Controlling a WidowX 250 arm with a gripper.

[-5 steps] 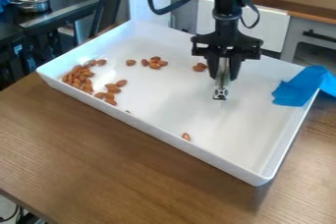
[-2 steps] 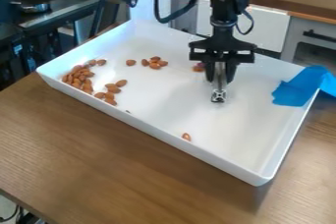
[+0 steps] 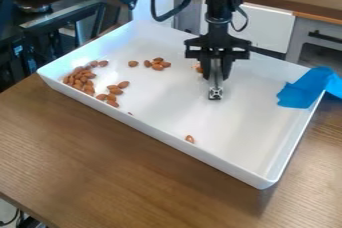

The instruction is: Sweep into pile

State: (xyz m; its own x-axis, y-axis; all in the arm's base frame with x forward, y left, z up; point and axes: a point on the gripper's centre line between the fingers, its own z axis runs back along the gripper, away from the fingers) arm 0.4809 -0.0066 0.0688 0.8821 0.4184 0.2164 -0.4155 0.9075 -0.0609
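Camera view's got the tool point(image 3: 217, 76) pinching a metal piece point(image 3: 215, 91), main almond pile point(image 3: 79, 79) left of it, but strays point(image 3: 190, 139) behind and in front need herding.

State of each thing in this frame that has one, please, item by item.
Gripper: closed on the metal tool
Metal tool: held, pointing down
Almonds: partly heaped near the left corner, others scattered
White tray: right side up
Blue cloth: crumpled over the tray's rim
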